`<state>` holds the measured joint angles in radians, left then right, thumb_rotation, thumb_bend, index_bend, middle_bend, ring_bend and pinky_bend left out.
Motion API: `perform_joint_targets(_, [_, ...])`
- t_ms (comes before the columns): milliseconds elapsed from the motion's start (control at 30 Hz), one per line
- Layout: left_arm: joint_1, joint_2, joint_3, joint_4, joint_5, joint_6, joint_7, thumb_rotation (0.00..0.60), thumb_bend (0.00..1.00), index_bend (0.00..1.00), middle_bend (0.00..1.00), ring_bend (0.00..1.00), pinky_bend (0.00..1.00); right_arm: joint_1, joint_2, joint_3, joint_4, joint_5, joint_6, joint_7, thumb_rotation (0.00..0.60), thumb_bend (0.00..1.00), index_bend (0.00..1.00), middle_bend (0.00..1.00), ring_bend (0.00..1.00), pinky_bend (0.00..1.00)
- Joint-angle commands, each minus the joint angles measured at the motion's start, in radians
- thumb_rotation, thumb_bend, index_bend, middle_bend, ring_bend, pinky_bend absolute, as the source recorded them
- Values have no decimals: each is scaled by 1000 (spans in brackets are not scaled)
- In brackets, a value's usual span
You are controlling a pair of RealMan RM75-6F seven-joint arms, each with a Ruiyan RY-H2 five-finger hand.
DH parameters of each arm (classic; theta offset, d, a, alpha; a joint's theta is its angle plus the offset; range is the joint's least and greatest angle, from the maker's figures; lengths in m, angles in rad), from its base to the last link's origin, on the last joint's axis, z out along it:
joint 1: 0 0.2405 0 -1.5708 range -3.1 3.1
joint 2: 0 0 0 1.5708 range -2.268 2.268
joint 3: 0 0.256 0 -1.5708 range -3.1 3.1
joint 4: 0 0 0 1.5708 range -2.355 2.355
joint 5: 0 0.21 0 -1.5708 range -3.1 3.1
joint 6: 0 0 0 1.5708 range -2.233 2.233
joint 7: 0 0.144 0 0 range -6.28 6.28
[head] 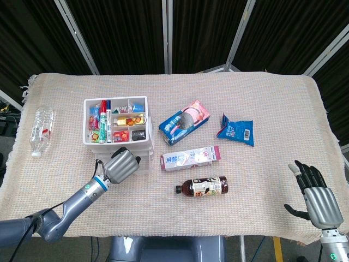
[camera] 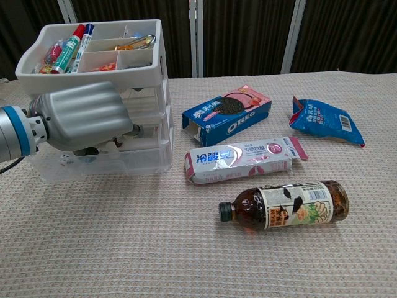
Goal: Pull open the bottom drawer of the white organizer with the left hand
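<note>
Bottom drawer point(camera: 105, 162) of white organizer point(camera: 149, 93) – left hand point(camera: 80, 118) fingers reaching into it, grasp unclear; next, straight pull outward.
</note>
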<state>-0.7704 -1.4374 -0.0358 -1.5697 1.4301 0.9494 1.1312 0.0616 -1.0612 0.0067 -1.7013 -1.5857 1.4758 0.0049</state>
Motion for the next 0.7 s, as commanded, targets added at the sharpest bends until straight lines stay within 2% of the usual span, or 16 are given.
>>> perform_joint_targets(33, [-3, -9, 0, 2, -15, -5, 14, 600, 219, 507, 987, 931, 811, 0, 1, 0, 0, -1, 1, 3, 600, 40, 0, 0, 0, 0])
perform_joint_targets(233, [-5, -16, 7, -1, -26, -4, 27, 600, 337, 548, 987, 930, 811, 0, 3, -1, 0, -2, 1, 8, 600, 40, 0, 0, 0, 0])
perform_joint_targets(433, [-7, -16, 13, -6, -28, 3, 30, 600, 377, 554, 987, 930, 811, -1, 4, -4, -2, -6, 1, 11, 600, 40, 0, 0, 0, 0])
perform_joint_targets(700, [-2, -1, 18, -19, -20, 25, 23, 600, 377, 554, 987, 930, 811, 0, 3, -3, -2, -5, 0, 9, 600, 40, 0, 0, 0, 0])
